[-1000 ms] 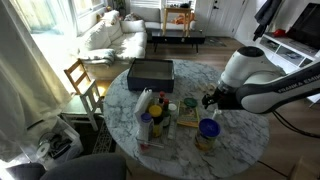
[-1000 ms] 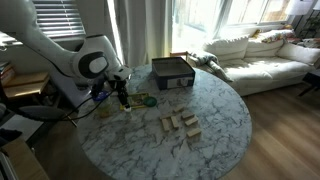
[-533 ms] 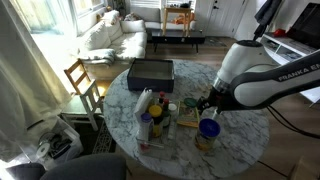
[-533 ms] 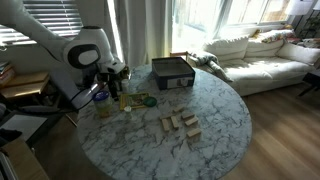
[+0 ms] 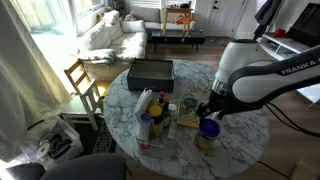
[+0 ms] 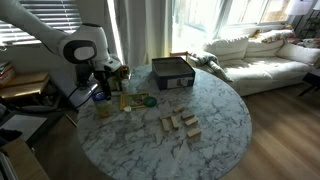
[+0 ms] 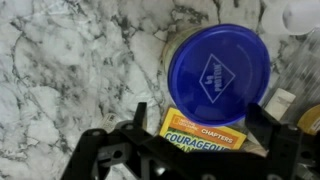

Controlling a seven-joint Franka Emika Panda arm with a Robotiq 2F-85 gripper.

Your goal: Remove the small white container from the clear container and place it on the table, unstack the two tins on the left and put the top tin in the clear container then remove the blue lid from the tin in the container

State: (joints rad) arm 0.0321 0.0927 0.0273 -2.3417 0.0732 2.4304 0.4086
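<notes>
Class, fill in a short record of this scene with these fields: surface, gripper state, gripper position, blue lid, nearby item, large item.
surface: round marbled table
gripper state: gripper open, nothing between its fingers
gripper position: over the table, close to the blue lid
blue lid: on its gold tin
nearby item: yellow printed book beside the tin in the wrist view
large item: dark rectangular box across the table
</notes>
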